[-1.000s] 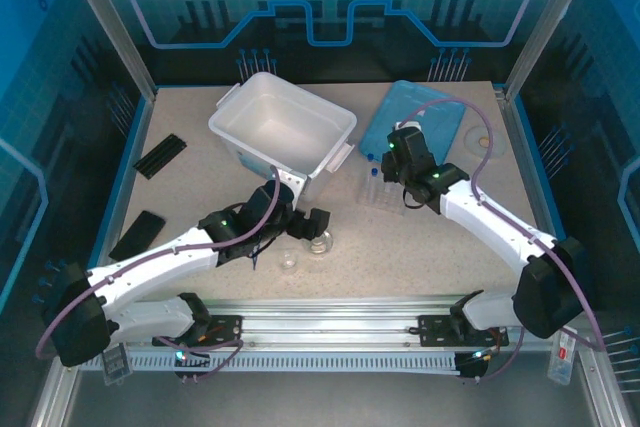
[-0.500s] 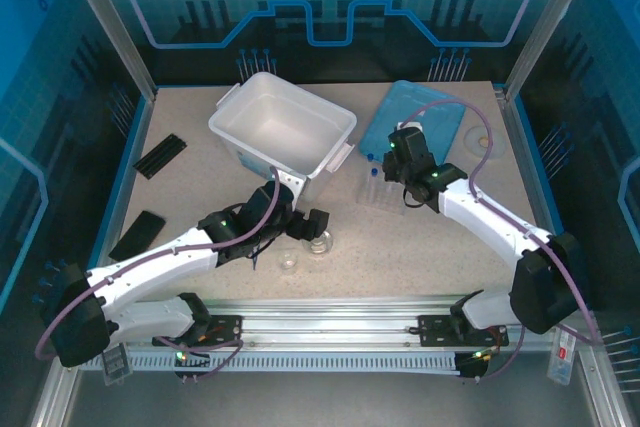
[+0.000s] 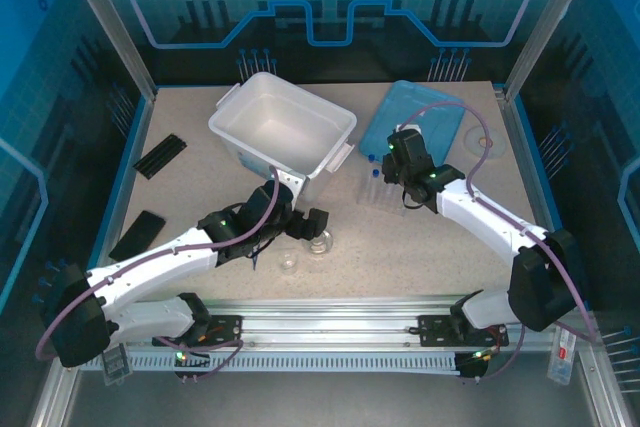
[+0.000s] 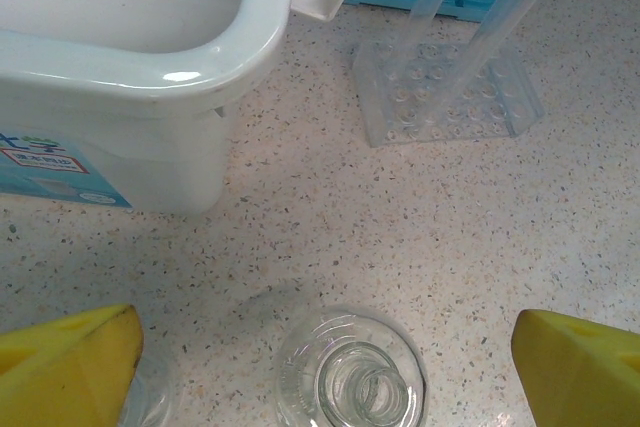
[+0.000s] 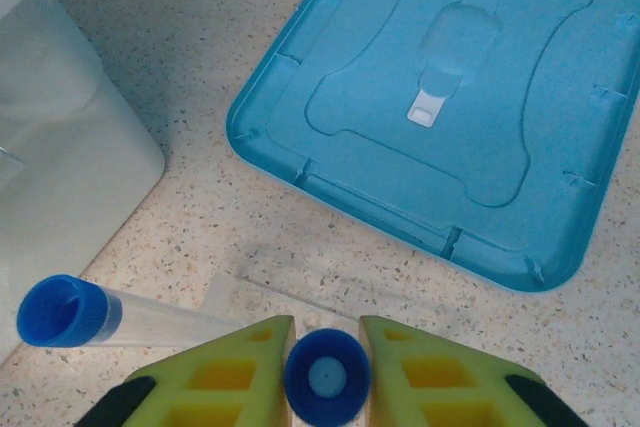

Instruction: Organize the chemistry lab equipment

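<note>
My right end effector (image 5: 327, 323) is part open around a blue-capped tube (image 5: 327, 377). The yellow pads (image 5: 235, 362) stand on both sides of its cap, and I look almost straight down on it. The tube stands in the clear tube rack (image 5: 262, 292), whose edge shows as a pale strip on the speckled counter (image 5: 200, 57) just ahead of my fingertips. A second tube (image 5: 70, 312), also blue-capped, rises from the same rack to the left. Beyond the rack the blue lid (image 5: 430, 97) lies flat on the counter, and the white bin (image 5: 50, 157) stands along the left edge.

My left end effector (image 4: 325, 347) is released — its yellow fingers (image 4: 70, 367) stand wide apart, well above the counter. The flask (image 4: 350, 382) sits upright between them and touches neither. A small beaker (image 4: 150, 402) sits just beside one finger, partly hidden by it. Ahead of that wrist I see the bin's rounded corner (image 4: 150, 47) and the rack (image 4: 450, 97) with two tubes standing in it.

From above, my left end effector (image 3: 318, 225) hangs by the flask (image 3: 320, 242), with the beaker (image 3: 289, 261) just nearer my bases. My right end effector (image 3: 385, 172) is over the rack (image 3: 380, 197), which sits near the bin (image 3: 283, 130) and the lid (image 3: 420, 127) — just in front of both. Well apart, at the far left, lie a black ridged strip (image 3: 160, 155) and another flat black piece (image 3: 137, 234).
</note>
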Tool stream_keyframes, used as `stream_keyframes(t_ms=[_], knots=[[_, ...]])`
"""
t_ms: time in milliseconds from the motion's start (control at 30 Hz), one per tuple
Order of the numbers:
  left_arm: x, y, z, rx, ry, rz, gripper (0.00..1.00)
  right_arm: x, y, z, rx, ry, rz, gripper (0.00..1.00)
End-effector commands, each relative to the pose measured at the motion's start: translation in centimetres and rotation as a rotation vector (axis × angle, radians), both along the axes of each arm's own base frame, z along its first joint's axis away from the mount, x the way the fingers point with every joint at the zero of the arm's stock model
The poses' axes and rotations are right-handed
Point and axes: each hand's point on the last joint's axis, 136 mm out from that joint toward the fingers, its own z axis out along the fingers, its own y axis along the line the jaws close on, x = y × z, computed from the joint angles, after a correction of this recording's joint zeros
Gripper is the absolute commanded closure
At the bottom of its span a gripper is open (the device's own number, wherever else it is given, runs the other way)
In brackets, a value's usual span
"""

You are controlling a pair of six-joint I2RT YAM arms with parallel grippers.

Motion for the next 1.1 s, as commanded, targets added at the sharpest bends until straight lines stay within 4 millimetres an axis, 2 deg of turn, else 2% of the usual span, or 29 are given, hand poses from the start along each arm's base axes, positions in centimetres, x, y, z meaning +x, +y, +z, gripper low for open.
stream_keyframes(t_ms=[0,267,700,900,1067], knots=[[0.1,0.4,-0.1,0.003,-0.001,0.016,0.04,0.2,0.1,-0.1,0.002,-0.006,0.004,0.73],[0.3,0.1,0.0,-0.001,0.001,0.011,0.04,-0.2,0.2,0.9,0.004,-0.022,0.012,0.71],[0.3,0.3,-0.1,0.015,-0.001,0.013,0.04,-1.5,-0.6,5.4,0.026,-0.095,0.01,0.67],[0.3,0.5,0.0,0.028,-0.006,0.015,0.04,-2.4,-1.2,7.0,0.03,-0.119,0.011,0.56],[0.3,0.7,-0.3,0.044,-0.002,0.015,0.04,-3.4,-1.7,7.4,0.028,-0.116,0.014,0.51]])
